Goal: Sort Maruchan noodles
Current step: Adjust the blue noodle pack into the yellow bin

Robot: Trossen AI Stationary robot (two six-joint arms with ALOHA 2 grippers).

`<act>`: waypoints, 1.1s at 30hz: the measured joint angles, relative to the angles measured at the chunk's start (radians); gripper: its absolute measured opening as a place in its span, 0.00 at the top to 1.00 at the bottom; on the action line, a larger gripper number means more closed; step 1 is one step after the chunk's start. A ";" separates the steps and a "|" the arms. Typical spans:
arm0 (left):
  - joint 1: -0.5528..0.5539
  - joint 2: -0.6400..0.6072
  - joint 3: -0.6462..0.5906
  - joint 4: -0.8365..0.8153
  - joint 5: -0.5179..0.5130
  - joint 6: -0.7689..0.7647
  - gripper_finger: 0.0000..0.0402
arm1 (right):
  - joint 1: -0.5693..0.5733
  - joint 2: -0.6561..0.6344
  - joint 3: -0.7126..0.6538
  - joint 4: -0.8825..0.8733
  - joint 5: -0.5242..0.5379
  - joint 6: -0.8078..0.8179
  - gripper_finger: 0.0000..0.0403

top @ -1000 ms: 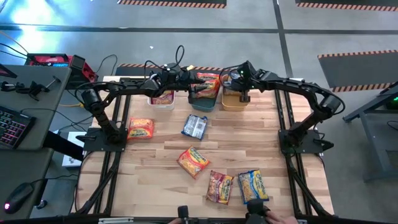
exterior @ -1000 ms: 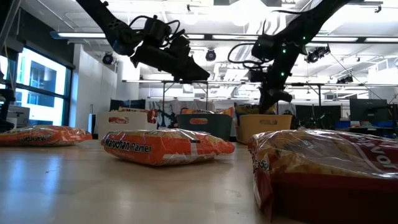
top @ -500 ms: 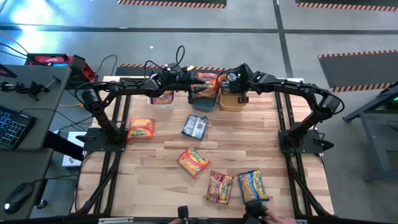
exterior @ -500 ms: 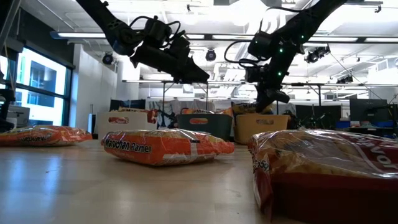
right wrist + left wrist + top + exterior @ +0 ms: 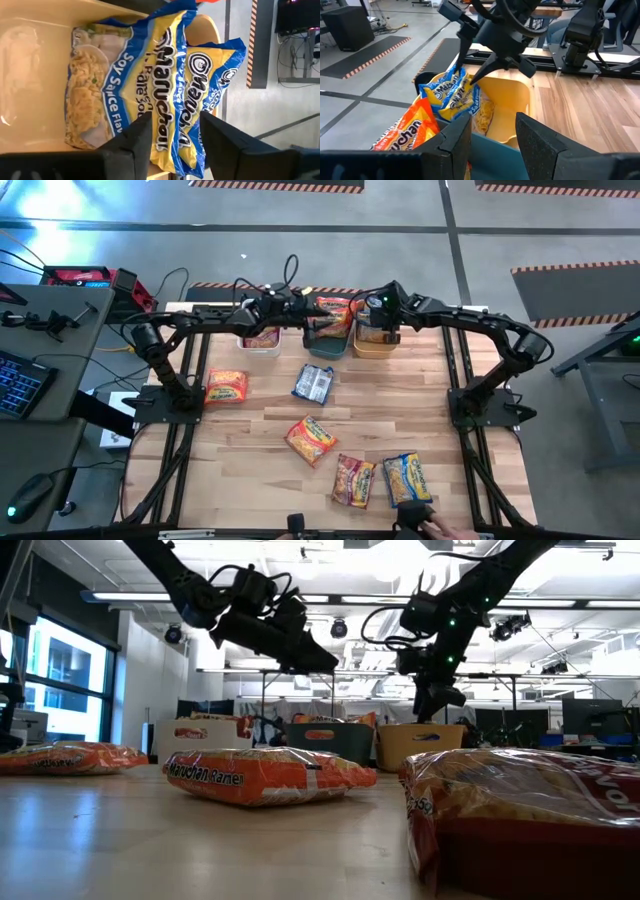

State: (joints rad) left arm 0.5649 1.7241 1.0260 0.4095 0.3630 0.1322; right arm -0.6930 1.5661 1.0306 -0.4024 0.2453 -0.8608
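Observation:
Several Maruchan packets lie flat on the table: an orange one (image 5: pixel 226 387), a blue one (image 5: pixel 314 384), an orange one (image 5: pixel 311 439), a pink-red one (image 5: pixel 353 480) and a blue-and-yellow one (image 5: pixel 406 478). Two blue-and-yellow packets (image 5: pixel 170 95) stand on edge in the yellow bin (image 5: pixel 372 348). My right gripper (image 5: pixel 172 122) is open just above them; it also shows in the left wrist view (image 5: pixel 476 67). My left gripper (image 5: pixel 492 127) is open and empty above the teal bin (image 5: pixel 328 348), which holds orange packets (image 5: pixel 405 135). My right gripper points down over the upper edge of the blue-and-yellow packets (image 5: pixel 451 82) in the yellow bin, fingers spread. I cannot tell whether the fingertips touch the packets.
A white bin (image 5: pixel 262 340) with a pink-red packet stands left of the teal bin at the table's far edge. A person's hand (image 5: pixel 420 520) shows at the near edge. The middle of the table between the loose packets is bare wood.
My right gripper has shifted a little toward the table's left and far edge above the yellow bin.

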 joint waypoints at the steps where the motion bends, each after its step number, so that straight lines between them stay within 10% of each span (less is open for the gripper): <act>1: -0.002 0.000 0.000 0.000 0.000 0.000 0.65 | 0.002 0.000 0.000 0.004 0.002 0.008 0.63; 11: -0.003 0.000 0.000 -0.001 -0.011 0.002 0.65 | 0.042 -0.061 0.015 0.013 0.055 0.027 0.60; 20: -0.002 0.000 0.000 0.001 -0.011 0.009 0.65 | -0.009 -0.038 0.016 -0.118 -0.346 0.257 0.97; 27: -0.002 0.000 0.000 0.000 -0.011 0.009 0.65 | -0.048 0.029 0.016 -0.151 -0.513 0.308 0.99; 33: -0.002 0.000 0.000 0.000 -0.011 0.010 0.65 | -0.049 0.103 0.016 -0.170 -0.459 0.315 0.99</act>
State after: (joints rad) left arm 0.5625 1.7241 1.0260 0.4091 0.3523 0.1418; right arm -0.7418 1.6688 1.0466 -0.5724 -0.2137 -0.5457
